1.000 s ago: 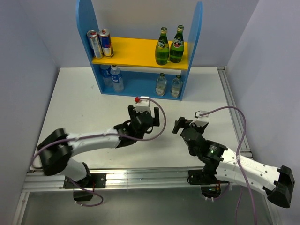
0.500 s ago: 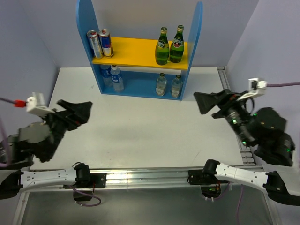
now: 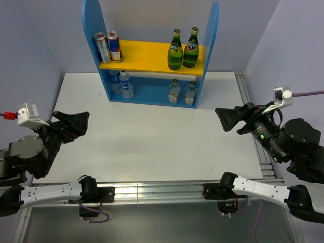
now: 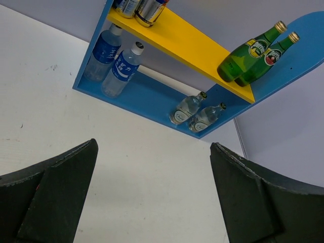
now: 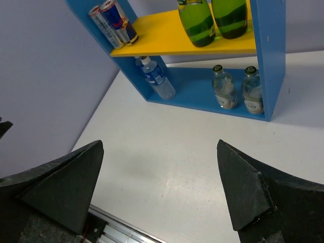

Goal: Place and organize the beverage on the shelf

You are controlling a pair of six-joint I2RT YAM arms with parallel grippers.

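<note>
On the shelf, green bottles, labels perhaps Perrier, left claw, right claw both apart.

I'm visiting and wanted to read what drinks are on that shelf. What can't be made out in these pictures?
Cans: left wrist view, mostly cut off by the upper edge.
Green bottles: right wrist view, necks cut off by the upper edge.
Blue-labelled bottles: right wrist view, one mostly hidden behind the other.
Small clear bottles: top view, label print too small to read.
</note>
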